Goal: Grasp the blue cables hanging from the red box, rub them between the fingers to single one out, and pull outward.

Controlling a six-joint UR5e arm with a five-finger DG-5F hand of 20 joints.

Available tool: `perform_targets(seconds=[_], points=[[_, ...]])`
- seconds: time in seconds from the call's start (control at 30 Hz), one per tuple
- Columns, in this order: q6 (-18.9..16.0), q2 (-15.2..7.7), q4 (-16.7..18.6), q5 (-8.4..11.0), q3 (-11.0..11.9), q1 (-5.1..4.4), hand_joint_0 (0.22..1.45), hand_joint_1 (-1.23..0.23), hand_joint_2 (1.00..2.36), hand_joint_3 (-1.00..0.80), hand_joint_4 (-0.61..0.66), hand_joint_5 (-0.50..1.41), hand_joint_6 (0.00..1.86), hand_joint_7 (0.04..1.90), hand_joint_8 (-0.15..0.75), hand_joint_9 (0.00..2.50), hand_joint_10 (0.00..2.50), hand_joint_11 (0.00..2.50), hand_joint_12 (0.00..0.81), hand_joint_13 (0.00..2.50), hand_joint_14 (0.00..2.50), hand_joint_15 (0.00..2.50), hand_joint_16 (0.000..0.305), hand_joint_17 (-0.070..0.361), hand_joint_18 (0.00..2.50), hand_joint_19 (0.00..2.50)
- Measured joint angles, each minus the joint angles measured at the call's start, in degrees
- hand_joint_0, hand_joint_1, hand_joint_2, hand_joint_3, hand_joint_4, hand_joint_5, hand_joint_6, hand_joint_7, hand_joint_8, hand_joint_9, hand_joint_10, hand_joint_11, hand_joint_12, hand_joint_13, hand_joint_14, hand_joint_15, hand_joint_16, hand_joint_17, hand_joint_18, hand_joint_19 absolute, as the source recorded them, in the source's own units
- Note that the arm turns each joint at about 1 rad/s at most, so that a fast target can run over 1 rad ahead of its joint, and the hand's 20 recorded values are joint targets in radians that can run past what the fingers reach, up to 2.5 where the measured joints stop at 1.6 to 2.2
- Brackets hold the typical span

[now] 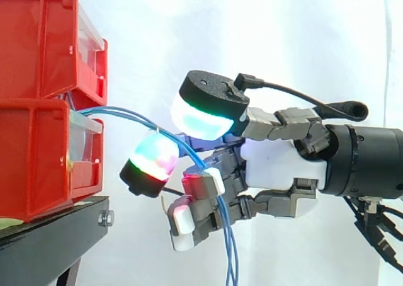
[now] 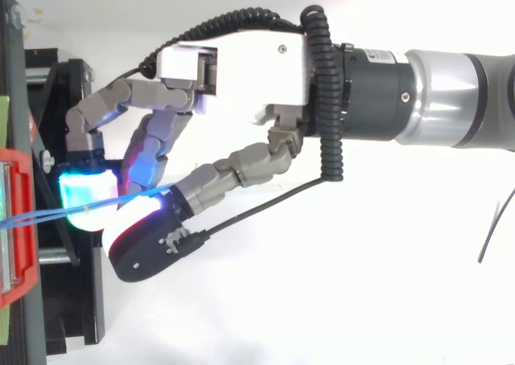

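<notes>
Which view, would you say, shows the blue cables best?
The side view: the blue cables arc from the red box, pass through the curled hand, then hang down. The top view shows a short stretch entering the hand.

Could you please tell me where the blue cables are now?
In the side view the blue cables arc rightwards from the red box into the hand, then hang below it.

— Where does the side camera sit?
— Level with the hand (image 1: 283,163), close in, looking across it. The red bins (image 1: 38,109) lie beyond its fingertips at the left edge.
— And the top one?
— Above the hand, close, facing down. Both views share the hand, the blue cables (image 1: 145,119) and the bins' front edge.
</notes>
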State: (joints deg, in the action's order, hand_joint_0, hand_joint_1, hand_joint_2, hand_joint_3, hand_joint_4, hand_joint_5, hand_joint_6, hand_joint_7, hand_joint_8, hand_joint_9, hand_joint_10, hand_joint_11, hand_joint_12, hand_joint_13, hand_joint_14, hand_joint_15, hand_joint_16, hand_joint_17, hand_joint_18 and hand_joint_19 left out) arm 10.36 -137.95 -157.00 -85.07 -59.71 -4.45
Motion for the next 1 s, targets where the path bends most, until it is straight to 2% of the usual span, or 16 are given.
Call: perform_targets(seconds=[0.17,0.3,0.4,0.47,0.6,0.7,0.8,0.87,1.0], points=[[-0.8,0.0,-0.8,-0.26,0.1,0.08,0.59,-0.68,1.02,-0.25,0.13,-0.14,0.83,0.98,0.306,1.19,0.02,1.00,0.379,1.00,0.02,0.62,0.049,0.111,0.73,0.57],[-1.0,0.0,-1.9,-0.42,0.6,0.08,0.59,-0.73,1.02,-0.17,0.15,-0.15,0.88,0.92,0.330,1.20,0.02,0.99,0.402,1.02,0.02,0.60,0.055,0.123,0.78,0.54],[-1.1,0.0,-3.1,-0.51,1.3,0.12,0.60,-0.75,1.02,-0.13,0.11,-0.15,0.89,0.97,0.324,1.19,0.02,1.01,0.397,1.01,0.02,0.60,0.054,0.121,0.78,0.55],[-1.2,0.1,-4.0,-0.64,1.7,0.15,0.61,-0.79,1.02,-0.12,0.08,-0.16,0.91,0.93,0.312,1.15,0.02,1.03,0.388,0.99,0.02,0.61,0.052,0.117,0.76,0.55],[-1.4,0.1,-6.0,-0.95,2.6,0.24,0.65,-0.87,1.02,-0.18,0.05,-0.18,0.92,0.92,0.301,1.10,0.02,1.05,0.376,0.96,0.02,0.61,0.050,0.114,0.75,0.55],[-1.5,0.1,-7.7,-1.06,3.5,0.34,0.66,-0.87,1.02,-0.24,0.07,-0.18,0.92,0.90,0.298,1.09,0.02,1.03,0.376,0.96,0.02,0.61,0.051,0.114,0.74,0.54],[-1.6,0.1,-9.0,-1.11,4.2,0.44,0.66,-0.88,1.01,-0.39,0.13,-0.17,0.91,0.89,0.301,1.10,0.02,1.02,0.371,0.96,0.02,0.61,0.050,0.113,0.74,0.55],[-1.6,0.1,-9.6,-1.11,4.6,0.47,0.62,-0.83,1.00,-0.47,0.14,-0.16,0.90,0.90,0.300,1.13,0.02,1.01,0.375,0.97,0.02,0.61,0.050,0.113,0.74,0.55],[-1.7,0.1,-10.2,-1.08,5.0,0.48,0.58,-0.76,1.00,-0.50,0.14,-0.16,0.89,0.91,0.308,1.17,0.02,1.00,0.383,0.98,0.02,0.61,0.051,0.114,0.74,0.56]])
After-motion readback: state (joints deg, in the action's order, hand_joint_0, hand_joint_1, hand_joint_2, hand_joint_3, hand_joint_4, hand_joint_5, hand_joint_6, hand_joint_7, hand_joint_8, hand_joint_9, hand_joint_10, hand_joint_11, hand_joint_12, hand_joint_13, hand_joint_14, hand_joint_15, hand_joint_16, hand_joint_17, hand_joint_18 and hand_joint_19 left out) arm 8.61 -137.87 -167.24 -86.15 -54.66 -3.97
